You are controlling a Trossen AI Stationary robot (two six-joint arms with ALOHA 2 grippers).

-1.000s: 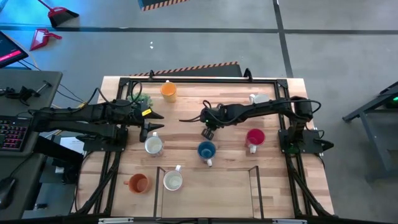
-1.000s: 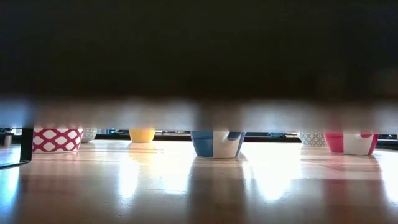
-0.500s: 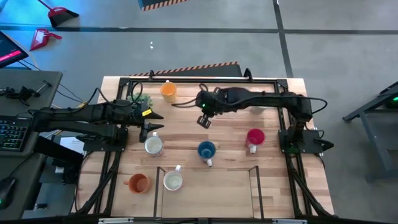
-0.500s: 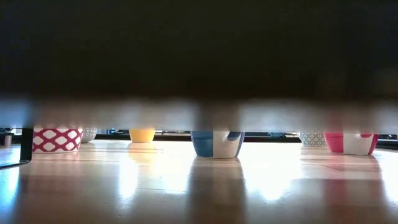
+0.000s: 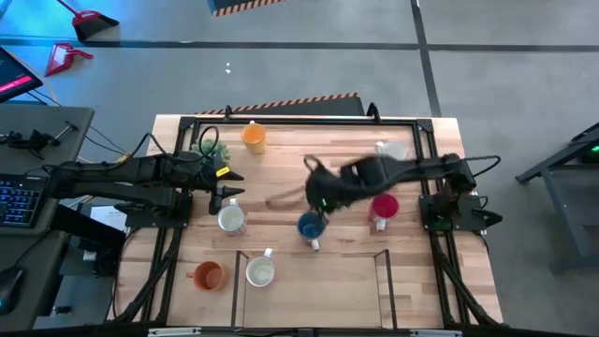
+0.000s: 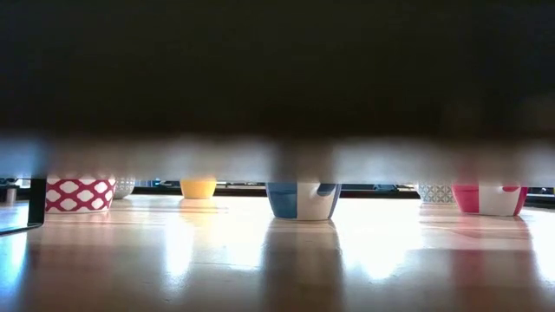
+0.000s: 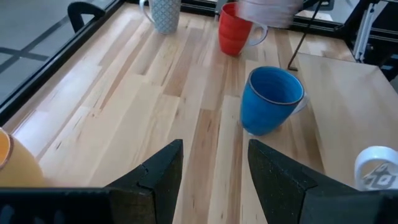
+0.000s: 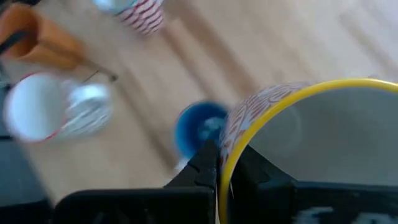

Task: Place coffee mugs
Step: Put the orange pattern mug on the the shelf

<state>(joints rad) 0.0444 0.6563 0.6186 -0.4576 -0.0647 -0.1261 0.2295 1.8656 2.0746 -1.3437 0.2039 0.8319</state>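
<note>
Plainly, the largest change is in the right arm, which has been swung back from the middle of the pale wooden table point(image 5: 281, 178) toward its front half and is now smeared by motion in the high view. The right gripper point(image 5: 323, 198) has been raised high above the round blue ceramic mug point(image 5: 311, 226), with the red ceramic mug point(image 5: 384, 207) just beside the forearm. Its jaws have been drawn fully together in the last second. In the right wrist view they are seen pinched on the wall of a white patterned mug with a yellow rim point(image 8: 298, 143), one finger inside and one outside. The mug is thus held at the fingertips, hanging from its rim. The blue mug is seen below and beyond it.

For the task, this is judged to mean that a mug is secured and being carried to its spot. Which spot is meant cannot be told, and whether the carried mug clears the blue one is probably not settled by so blurred a view.

The mugs standing on the table have not been shifted. The left gripper point(image 7: 211, 168) is kept parked at the left edge, partly open and empty, near a white ceramic mug point(image 5: 231, 219).
</note>
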